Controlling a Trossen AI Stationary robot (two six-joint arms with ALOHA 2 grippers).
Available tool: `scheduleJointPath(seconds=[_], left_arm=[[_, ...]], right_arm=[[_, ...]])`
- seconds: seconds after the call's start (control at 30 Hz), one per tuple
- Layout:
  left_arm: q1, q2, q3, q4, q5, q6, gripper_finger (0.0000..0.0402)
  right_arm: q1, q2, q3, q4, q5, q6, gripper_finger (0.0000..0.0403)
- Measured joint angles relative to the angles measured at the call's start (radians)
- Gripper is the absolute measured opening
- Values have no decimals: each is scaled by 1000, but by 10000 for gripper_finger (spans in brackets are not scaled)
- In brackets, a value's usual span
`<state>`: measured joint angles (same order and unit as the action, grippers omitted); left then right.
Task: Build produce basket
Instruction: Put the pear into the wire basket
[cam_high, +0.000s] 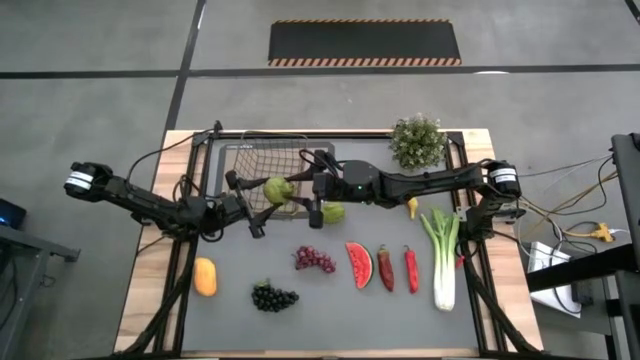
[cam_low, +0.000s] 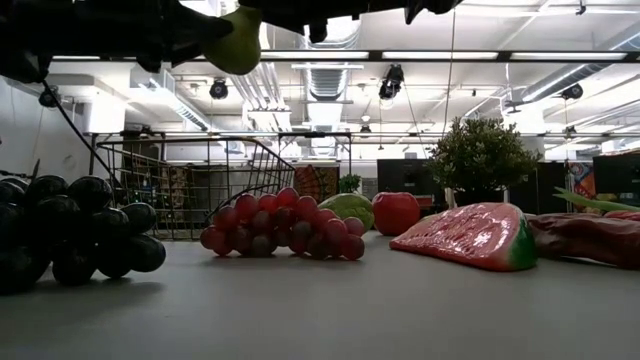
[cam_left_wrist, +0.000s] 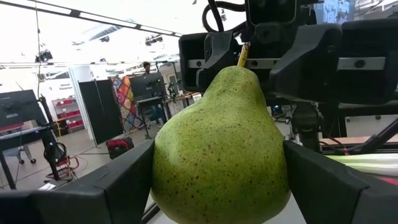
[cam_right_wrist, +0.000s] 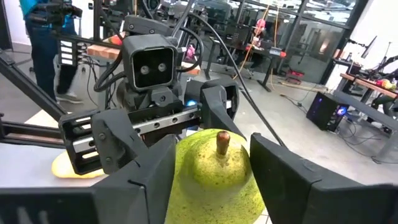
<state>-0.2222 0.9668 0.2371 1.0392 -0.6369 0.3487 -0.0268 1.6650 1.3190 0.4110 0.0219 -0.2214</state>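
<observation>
A speckled green pear (cam_high: 280, 188) is up in the air just off the near right corner of the dark wire basket (cam_high: 265, 165). My left gripper (cam_high: 262, 200) comes from the table's left and is shut on this pear (cam_left_wrist: 217, 143). My right gripper (cam_high: 312, 198) faces it from the right and is open. Its fingers (cam_right_wrist: 146, 177) stand on either side of the pear's stem end (cam_right_wrist: 221, 142); whether they touch it I cannot tell. A second green pear (cam_high: 333, 212) lies on the mat under the right arm. The low view shows the held pear (cam_low: 240, 40) high above the table. My left gripper pinches the pear's wide lower body (cam_left_wrist: 163, 163) between its two fingers (cam_left_wrist: 118, 186). It comes level from the table's left. The pear is lifted clear of the table, its stem (cam_left_wrist: 242, 55) pointing away from the fingers toward my right gripper.
On the grey mat lie an orange fruit (cam_high: 204, 276), dark grapes (cam_high: 273, 296), red grapes (cam_high: 314, 259), a watermelon slice (cam_high: 359, 264), two red chilies (cam_high: 386, 268), a leek (cam_high: 443, 255) and a banana (cam_high: 411, 207). A red apple (cam_low: 397, 212) and a potted plant (cam_high: 418, 140) stand farther back.
</observation>
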Motion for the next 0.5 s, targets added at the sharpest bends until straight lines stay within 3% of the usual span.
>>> scheduleJointPath(seconds=[0.33, 0.5], left_arm=[[0, 2, 1, 17, 1, 33, 302], [0, 2, 3, 23, 1, 44, 302]], right_arm=[[0, -1, -1, 3, 1, -5, 120], [0, -2, -1, 3, 0, -13, 113]])
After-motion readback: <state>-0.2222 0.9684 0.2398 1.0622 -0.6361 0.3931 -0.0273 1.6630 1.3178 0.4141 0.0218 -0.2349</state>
